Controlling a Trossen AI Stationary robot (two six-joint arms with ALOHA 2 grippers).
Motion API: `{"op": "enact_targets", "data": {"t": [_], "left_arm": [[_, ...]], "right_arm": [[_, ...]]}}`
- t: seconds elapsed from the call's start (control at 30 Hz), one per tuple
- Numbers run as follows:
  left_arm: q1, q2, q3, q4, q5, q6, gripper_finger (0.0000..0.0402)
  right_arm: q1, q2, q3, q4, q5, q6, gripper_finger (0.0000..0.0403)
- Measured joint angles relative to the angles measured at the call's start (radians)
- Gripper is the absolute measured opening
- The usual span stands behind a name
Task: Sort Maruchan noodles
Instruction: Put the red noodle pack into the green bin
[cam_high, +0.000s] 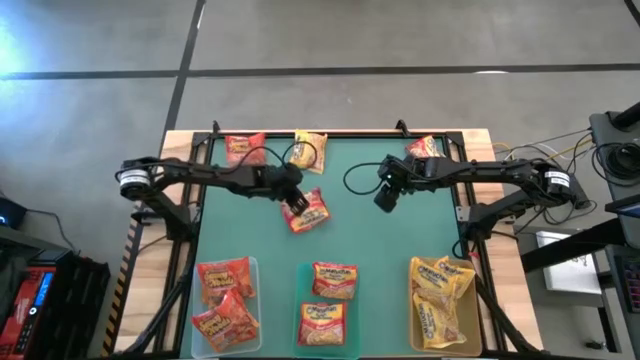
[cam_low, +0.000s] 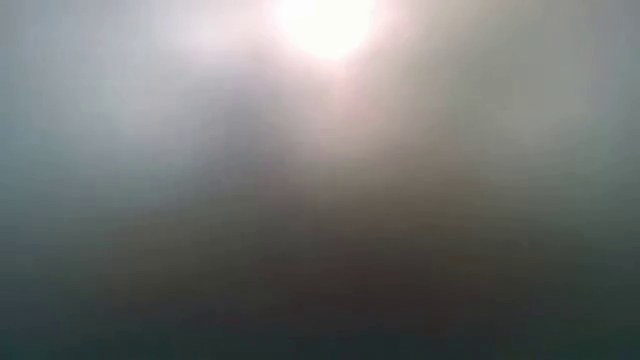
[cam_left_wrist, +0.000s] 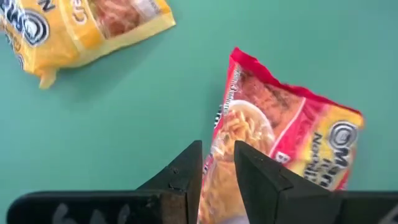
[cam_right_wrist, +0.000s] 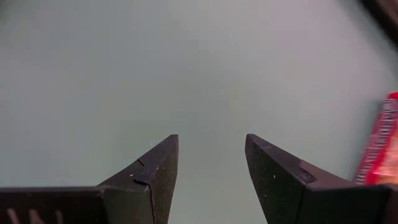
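Maruchan noodles: red packet (cam_left_wrist: 273, 146) mid-mat, under left gripper (cam_left_wrist: 217, 171), fingers part-open above the wrapper. Pick step in hand, apparently; matching red-and-yellow packets are in near-middle bin (cam_high: 252, 268). Right gripper (cam_right_wrist: 211, 165) spread, holding nothing, over bare mat.

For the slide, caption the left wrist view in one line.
Left pincer hovers over a red packet on the green mat; a yellow packet lies beyond.
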Motion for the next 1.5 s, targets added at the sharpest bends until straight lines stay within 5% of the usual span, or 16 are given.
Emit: {"op": "enact_targets", "data": {"t": [0.33, 0.53, 0.87, 1.5], "left_arm": [[-0.124, -0.035, 0.017, -0.242, 0.147, -0.091, 0.0077], [-0.217, -0.025, 0.017, -0.225, 0.117, -0.129, 0.0077], [-0.222, 0.053, 0.013, -0.234, 0.042, -0.156, 0.0074], [-0.170, 0.217, 0.013, 0.163, -0.067, -0.050, 0.0074]], "right_arm": [[0.045, 0.000, -0.020, 0.151, -0.165, 0.026, 0.0176], [0.084, 0.000, -0.037, 0.262, -0.172, 0.023, 0.0176], [0.127, 0.001, -0.062, 0.274, -0.172, 0.050, 0.0176], [0.131, 0.001, -0.064, 0.281, -0.163, 0.039, 0.0176]]}}
